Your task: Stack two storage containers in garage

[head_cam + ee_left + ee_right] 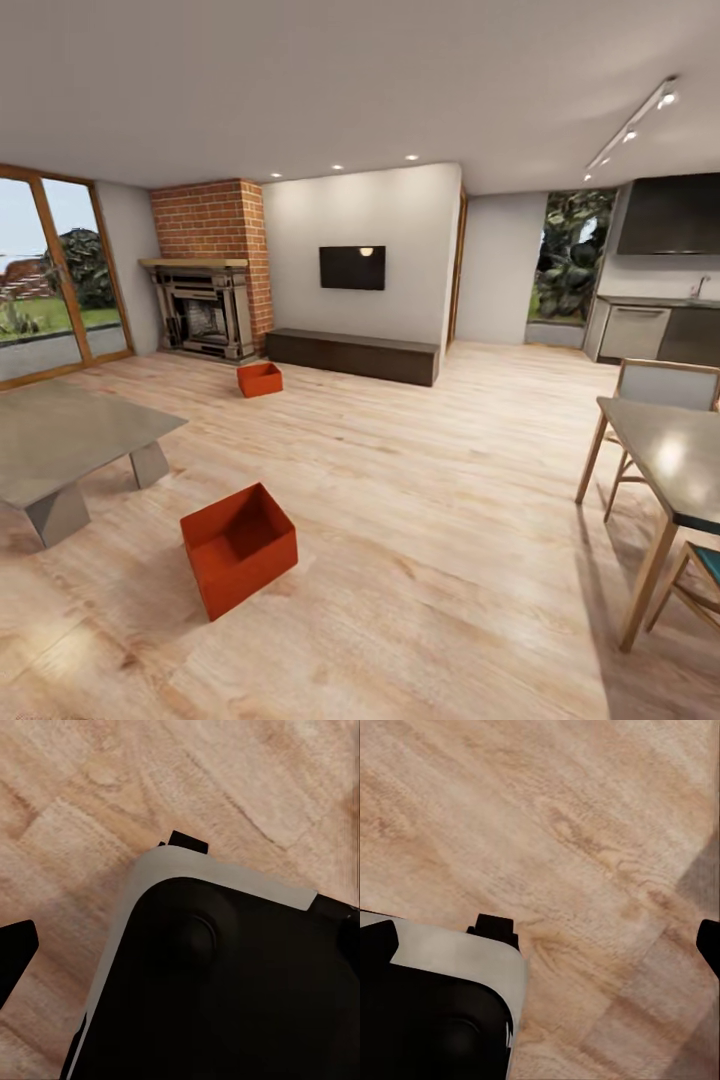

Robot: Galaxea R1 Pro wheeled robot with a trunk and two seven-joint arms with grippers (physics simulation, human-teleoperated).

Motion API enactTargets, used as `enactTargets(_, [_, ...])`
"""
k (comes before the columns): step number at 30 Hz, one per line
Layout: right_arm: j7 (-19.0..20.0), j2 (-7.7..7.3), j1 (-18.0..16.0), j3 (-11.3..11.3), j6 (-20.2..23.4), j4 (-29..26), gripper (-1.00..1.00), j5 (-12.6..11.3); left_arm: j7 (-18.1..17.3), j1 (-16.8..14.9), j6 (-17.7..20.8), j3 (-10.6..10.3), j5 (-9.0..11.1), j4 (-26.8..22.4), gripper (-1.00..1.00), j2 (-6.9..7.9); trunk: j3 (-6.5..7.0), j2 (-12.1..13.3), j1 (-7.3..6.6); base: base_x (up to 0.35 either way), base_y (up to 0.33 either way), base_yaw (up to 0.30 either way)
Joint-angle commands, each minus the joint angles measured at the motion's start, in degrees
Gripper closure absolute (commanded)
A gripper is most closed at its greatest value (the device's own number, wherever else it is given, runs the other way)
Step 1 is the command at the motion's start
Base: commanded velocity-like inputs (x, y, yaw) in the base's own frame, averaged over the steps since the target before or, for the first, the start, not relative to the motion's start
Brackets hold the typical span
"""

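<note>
Storage containers [238, 547] [260, 379] sit apart on wood floor [430, 500] (end effector states: cannot tell).

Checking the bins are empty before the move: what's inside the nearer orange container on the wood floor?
The nearer container looks empty: bare orange inner walls and part of its bottom show. The near wall hides the rest of the bottom, so something low there could go unseen.
</note>
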Motion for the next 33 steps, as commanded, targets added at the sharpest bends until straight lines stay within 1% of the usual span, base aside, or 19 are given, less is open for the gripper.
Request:
enactTargets(1, [0.0,0.02,-0.1,0.5,-0.3,0.2,-1.0,-0.6,0.1,0.0,-0.1,-0.1,0.3,0.0,-1.0,0.0,-0.06,0.0,0.03,0.263,-0.177,0.273])
enactTargets(33, [0.0,0.02,-0.1,0.5,-0.3,0.2,-1.0,-0.6,0.1,0.0,-0.1,-0.1,0.3,0.0,-1.0,0.0,-0.06,0.0,0.03,0.264,-0.177,0.273])
